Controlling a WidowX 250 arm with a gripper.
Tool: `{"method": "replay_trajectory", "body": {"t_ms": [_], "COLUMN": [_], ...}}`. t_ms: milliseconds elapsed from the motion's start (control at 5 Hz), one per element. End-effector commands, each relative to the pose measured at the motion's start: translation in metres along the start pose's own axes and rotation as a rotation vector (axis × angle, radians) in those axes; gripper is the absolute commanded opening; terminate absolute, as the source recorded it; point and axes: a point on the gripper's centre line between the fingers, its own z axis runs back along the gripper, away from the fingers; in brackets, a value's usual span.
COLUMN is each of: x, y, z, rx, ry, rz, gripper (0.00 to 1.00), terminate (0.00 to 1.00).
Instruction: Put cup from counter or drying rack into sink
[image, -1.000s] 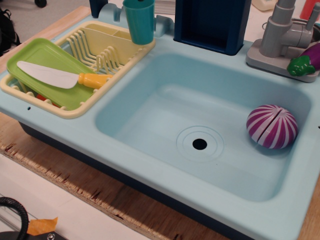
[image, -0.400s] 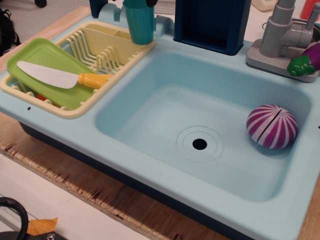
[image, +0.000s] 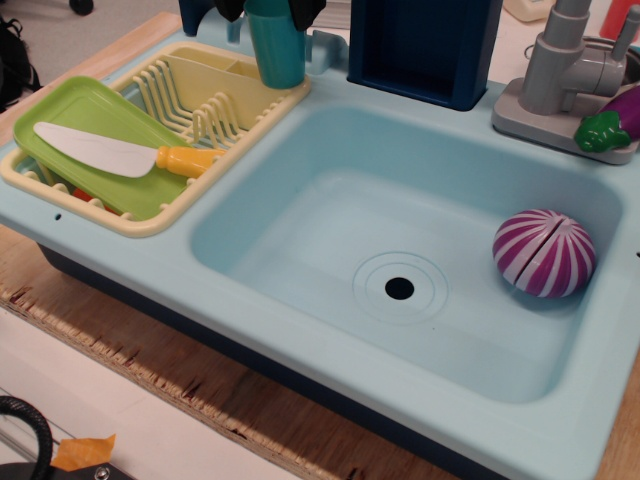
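Plywood table (image: 150, 375), chipped front edge | carries light blue toy counter (image: 120, 265) with dark blue lower edge | orange tape scrap (image: 82, 451) near front-left corner

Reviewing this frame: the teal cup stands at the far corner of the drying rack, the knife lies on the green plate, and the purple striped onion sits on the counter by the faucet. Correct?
Not quite. The onion lies inside the sink, against its right wall, as the observation.image view shows. The cup, drying rack, knife and plate are as stated.
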Motion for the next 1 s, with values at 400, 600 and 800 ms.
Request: {"method": "replay_trajectory", "body": {"t_ms": [400,600,800], "x": [-0.009,-0.011,-0.018], "y": [-0.002,-0.023,-0.044], "z": [0.009,0.024,0.027], "rx": [-0.018,-0.018,-0.076], "ry": [0.024,0.08,0.095], "rz": [0.046,0.063,0.065], "gripper": [0.0,0.0,0.0], "terminate": [0.0,0.0,0.0]}}
